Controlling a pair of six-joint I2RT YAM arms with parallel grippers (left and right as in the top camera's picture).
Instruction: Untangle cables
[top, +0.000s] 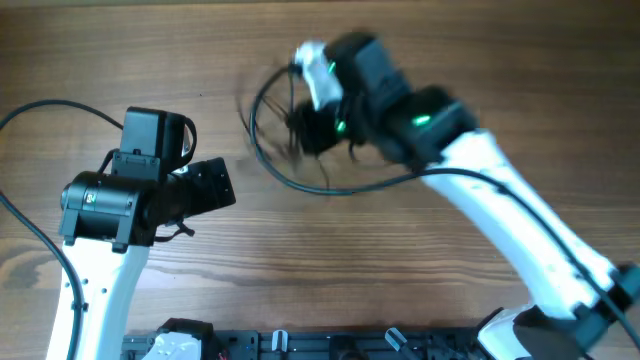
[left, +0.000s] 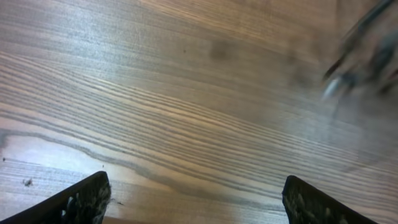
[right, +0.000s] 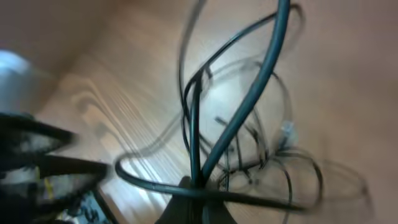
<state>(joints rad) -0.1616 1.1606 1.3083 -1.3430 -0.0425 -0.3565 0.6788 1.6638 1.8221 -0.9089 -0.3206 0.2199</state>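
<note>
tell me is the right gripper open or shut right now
Shut, on the cables: in the right wrist view the right gripper has its tips together, with black strands pinched between them.

Bare wood-grain table (top: 320, 240). Toward eleven o'clock the thin cables (right: 286, 132) blur over it, contact unclear. A black rail (top: 300, 345) sits at six o'clock.
</note>
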